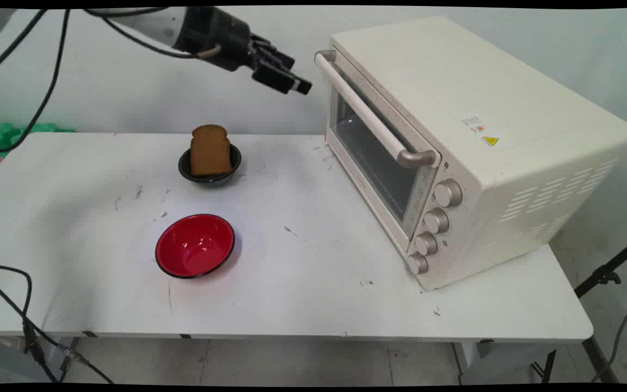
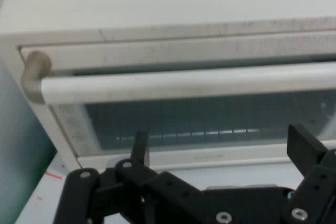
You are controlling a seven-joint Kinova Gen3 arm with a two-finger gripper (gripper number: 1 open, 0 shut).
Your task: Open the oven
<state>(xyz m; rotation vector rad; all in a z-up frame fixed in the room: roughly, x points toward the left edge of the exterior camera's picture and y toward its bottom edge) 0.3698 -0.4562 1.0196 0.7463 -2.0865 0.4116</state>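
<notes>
white tabletop against a pale wall, scuffed with dark marks, and i have the gripper [image 1: 292, 81] raised above it, just beside the far end of the oven handle [image 1: 370, 117] without touching it. through the hand camera the fingers [image 2: 303, 145] stand wide apart, holding nothing, and the handle [image 2: 184, 85] runs straight across above them. if i close in on that bar, i'd judge it best to keep the jaws spread and level with it, one finger over and one under, away from the bracket at its end — the bar is round and smooth and looks likely to slip from a skewed grip.

the toaster oven [image 1: 471, 141] is a cream metal box, matte, with a glass door, four silver knobs [image 1: 435, 220] down its front and louvred vents on the side. what lies behind the glass i can't quite make out — perhaps a rack.

farther off, a slice of brown toast [image 1: 210, 149] stands upright in a small black bowl [image 1: 209, 171]; a glossy red bowl [image 1: 195, 246] with a dark rim sits nearer me.
</notes>
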